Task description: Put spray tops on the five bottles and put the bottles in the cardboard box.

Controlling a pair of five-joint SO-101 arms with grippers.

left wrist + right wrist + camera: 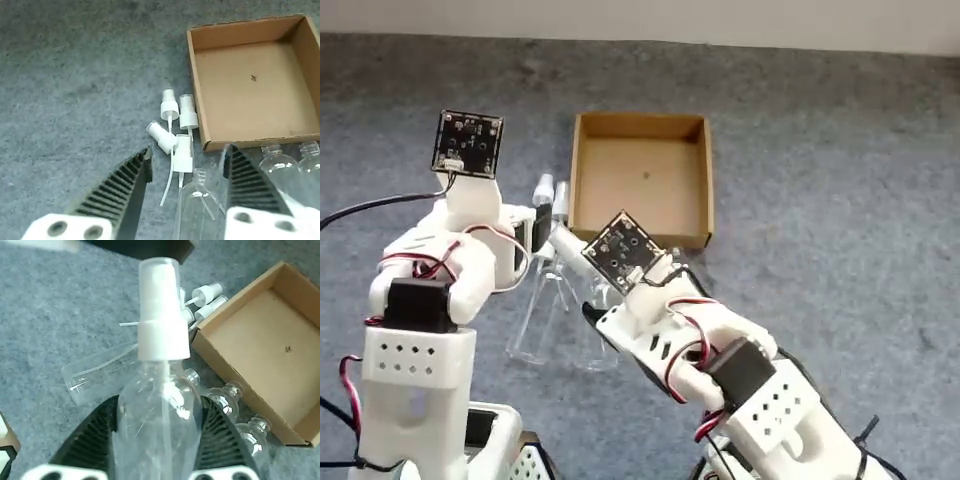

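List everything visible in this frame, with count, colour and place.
cardboard box: one, brown, nothing inside, on the carpet beyond both arms.
loose spray tops: four, white, clustered on the carpet beside the box.
capped bottle: one, clear with a white spray top fitted, in the right gripper.
open bottles: three countable, clear, no tops, on the carpet by the box's near wall.
carpet: grey, under everything.
left gripper: one, black fingers on a white arm, open, over the loose spray tops and one open bottle.
right gripper: one, black fingers on a white arm, shut on the capped bottle.
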